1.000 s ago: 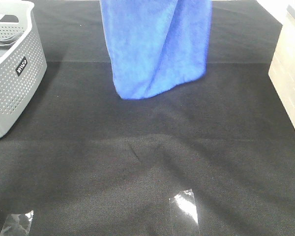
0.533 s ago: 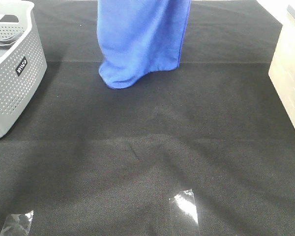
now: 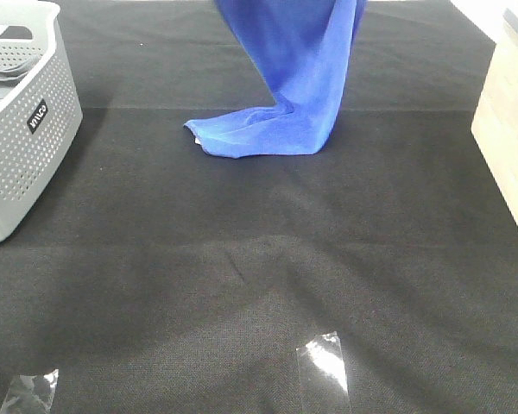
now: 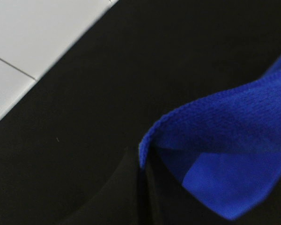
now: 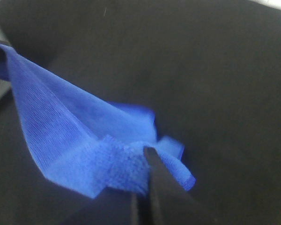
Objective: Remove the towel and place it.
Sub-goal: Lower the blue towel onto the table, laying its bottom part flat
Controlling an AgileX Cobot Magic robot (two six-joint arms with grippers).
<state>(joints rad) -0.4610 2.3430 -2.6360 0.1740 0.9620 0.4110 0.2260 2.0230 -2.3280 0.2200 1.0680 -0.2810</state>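
Towel [image 3: 293, 78]: the lower end no longer hangs free. A second ago it dangles clear above the black table cover [image 3: 259, 285]. Now it lies flat on the cover, folded out toward 9 o'clock from the hanging part. The hanging part narrows and shifts toward 3 o'clock. A white tag [image 3: 195, 141] now shows at the 9 o'clock tip of the laid end.

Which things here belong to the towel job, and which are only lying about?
Job:
towel
left gripper, shut on towel
right gripper, shut on towel

Lying about:
basket
white box
tape strips
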